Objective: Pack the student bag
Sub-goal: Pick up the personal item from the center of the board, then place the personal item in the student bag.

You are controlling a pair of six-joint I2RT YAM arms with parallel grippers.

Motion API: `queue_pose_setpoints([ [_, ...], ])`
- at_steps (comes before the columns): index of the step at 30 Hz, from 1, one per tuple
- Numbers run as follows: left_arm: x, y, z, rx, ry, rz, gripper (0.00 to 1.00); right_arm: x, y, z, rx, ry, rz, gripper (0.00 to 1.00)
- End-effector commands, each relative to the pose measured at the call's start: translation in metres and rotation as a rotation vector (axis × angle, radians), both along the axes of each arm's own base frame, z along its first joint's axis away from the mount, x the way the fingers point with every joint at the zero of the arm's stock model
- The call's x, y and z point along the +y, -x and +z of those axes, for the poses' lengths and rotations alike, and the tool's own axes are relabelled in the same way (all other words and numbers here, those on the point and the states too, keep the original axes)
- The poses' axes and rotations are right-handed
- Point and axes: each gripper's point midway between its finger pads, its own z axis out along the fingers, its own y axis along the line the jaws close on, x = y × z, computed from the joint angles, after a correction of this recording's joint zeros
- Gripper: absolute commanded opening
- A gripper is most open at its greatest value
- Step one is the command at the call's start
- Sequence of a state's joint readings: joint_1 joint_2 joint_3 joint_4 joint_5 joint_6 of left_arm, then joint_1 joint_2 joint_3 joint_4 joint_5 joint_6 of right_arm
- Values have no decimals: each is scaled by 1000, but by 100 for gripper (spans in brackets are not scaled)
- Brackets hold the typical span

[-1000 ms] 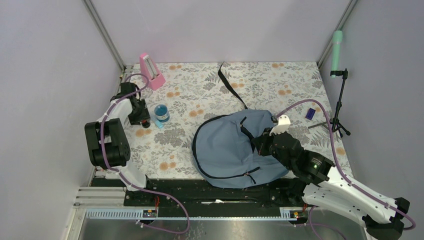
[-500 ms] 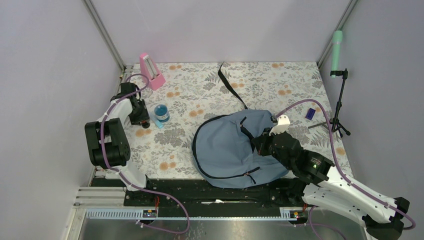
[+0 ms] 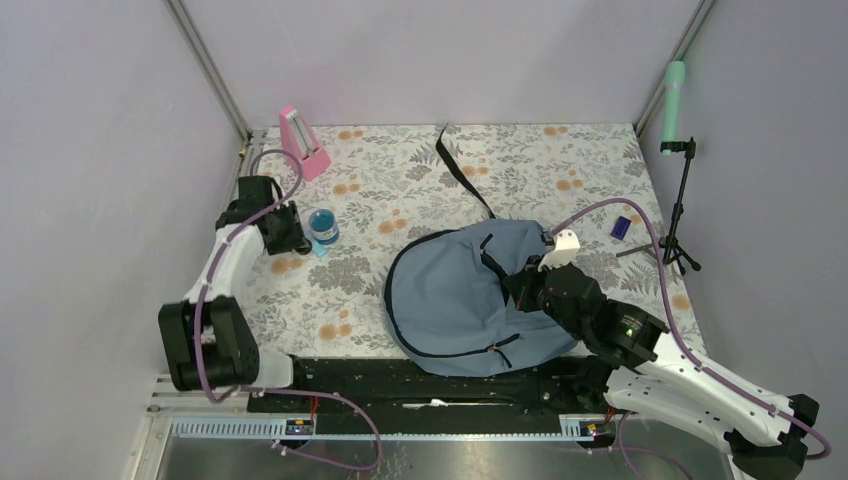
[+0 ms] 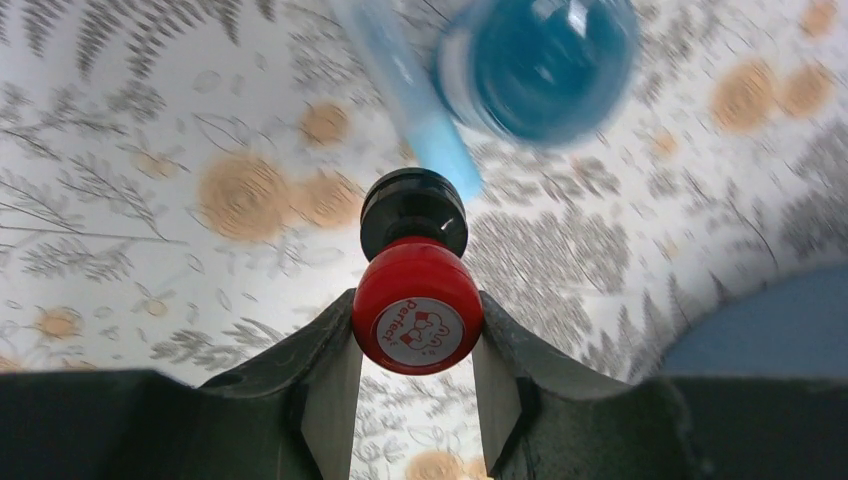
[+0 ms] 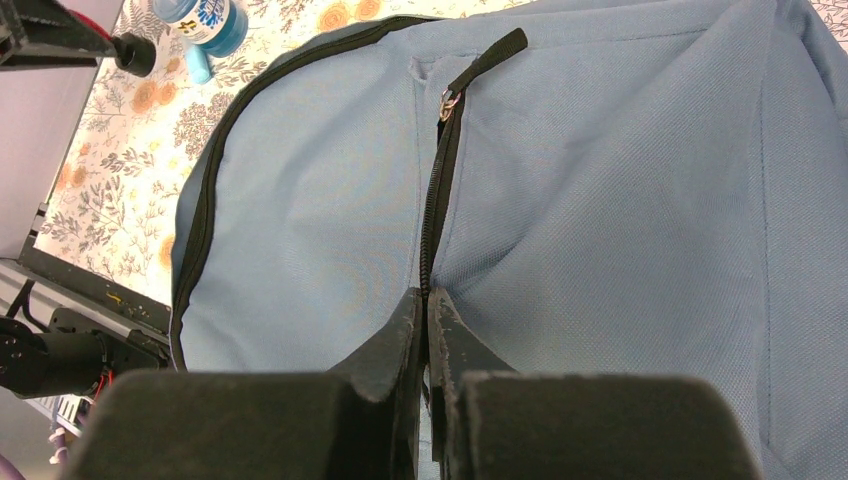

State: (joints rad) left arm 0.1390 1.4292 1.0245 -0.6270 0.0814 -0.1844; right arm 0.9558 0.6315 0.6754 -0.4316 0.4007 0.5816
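Now the left hand, clamped on a red-capped stamp, has lifted and moved inward beside the blue jar on the surface, so I judge a first item is starting toward the student bag, which lies well apart to its right, its zip pinched in the closed right hand.

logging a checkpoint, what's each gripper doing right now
Left gripper: closed on the red-capped stamp.
Right gripper: closed, pinching the backpack at its zipper.
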Motion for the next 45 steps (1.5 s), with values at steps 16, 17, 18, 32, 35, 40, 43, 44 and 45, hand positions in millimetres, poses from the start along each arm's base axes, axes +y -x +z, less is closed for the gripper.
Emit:
queue_pose_setpoints([
  [16,-252,120,137,-384,454,-715,16,23,-9,41,-63,-102,29,5],
  [17,-266,126,145,-394,475,-759,16,23,-9,41,-64,-102,30,5],
  [18,-279,130,151,-408,496,-797,16,23,-9,42,-66,-106,30,5],
  [32,-409,154,135,-355,763,-1098,16,26,-7,51,-64,-133,42,5],
  [35,-423,152,120,-314,763,-1118,16,26,-7,55,-73,-136,44,5],
  [40,-436,148,106,-315,786,-1120,16,25,-8,58,-79,-130,43,5],
  [43,-448,143,104,-341,838,-1107,16,26,-8,56,-73,-128,43,5],
  [44,-451,141,103,-345,850,-1099,16,27,-8,56,-71,-128,44,5],
  [45,-455,141,102,-354,861,-1095,16,27,-8,56,-68,-128,45,5],
])
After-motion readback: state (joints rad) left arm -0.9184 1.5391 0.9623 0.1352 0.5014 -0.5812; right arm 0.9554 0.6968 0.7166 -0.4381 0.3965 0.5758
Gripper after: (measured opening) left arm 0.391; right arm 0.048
